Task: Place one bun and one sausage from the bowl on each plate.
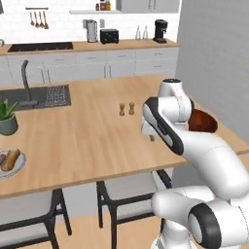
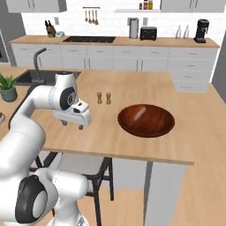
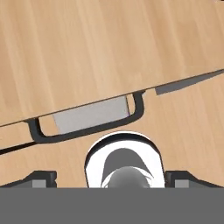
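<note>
The wide dark red-brown bowl (image 2: 145, 120) sits on the wooden island near its front edge, and its glossy inside looks bare. In the left base view the arm hides most of the bowl (image 1: 203, 122). One pale plate (image 1: 14, 169) lies at the island's far left, cut by the picture edge. It carries a tan bun (image 1: 11, 159) with a darker sausage (image 1: 2, 158) beside it. My gripper (image 2: 73, 125) (image 1: 149, 137) hangs open just above the wood, left of the bowl, pointing down with nothing between its fingers. In the hand view the open gripper (image 3: 111, 177) looks down past the island's front edge.
Two small shakers (image 2: 103, 98) stand mid-island behind the gripper. A potted plant (image 1: 7, 119) and the sink (image 1: 39, 97) are at the left. Stools (image 1: 129, 194) stand under the front edge of the island. A grey wall closes the right side.
</note>
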Controlling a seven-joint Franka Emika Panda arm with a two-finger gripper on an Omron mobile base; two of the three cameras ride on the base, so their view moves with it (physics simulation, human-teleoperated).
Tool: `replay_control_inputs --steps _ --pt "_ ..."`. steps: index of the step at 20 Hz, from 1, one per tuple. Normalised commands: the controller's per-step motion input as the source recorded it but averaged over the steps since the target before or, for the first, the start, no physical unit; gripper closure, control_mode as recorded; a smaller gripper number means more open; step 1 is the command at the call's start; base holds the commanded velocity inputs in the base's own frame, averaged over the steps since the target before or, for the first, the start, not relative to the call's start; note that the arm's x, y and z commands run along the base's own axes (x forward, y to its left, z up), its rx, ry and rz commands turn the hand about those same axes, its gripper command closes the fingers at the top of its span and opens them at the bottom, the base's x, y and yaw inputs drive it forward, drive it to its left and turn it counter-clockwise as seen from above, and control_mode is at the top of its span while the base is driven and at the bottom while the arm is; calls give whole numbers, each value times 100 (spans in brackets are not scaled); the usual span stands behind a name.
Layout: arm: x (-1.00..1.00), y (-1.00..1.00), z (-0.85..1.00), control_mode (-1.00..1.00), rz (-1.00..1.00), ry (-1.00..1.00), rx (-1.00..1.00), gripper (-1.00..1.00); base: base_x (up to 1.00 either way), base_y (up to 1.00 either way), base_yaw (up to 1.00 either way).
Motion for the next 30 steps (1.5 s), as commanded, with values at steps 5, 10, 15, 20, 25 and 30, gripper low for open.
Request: replay_control_inputs --steps 5,10,15,20,25,30 --pt "0 0 0 100 0 0 0 -100 22 -100 -14" --pt "0 0 0 100 0 0 0 -100 82 -65 -12" --pt "0 0 0 100 0 0 0 -100 29 0 0" --pt "58 0 0 -100 1 2 1 -100 12 0 0" --pt "100 -3 1 -100 1 5 14 -100 0 0 0" --pt "100 -9 0 -100 0 -1 19 -100 0 0 0"
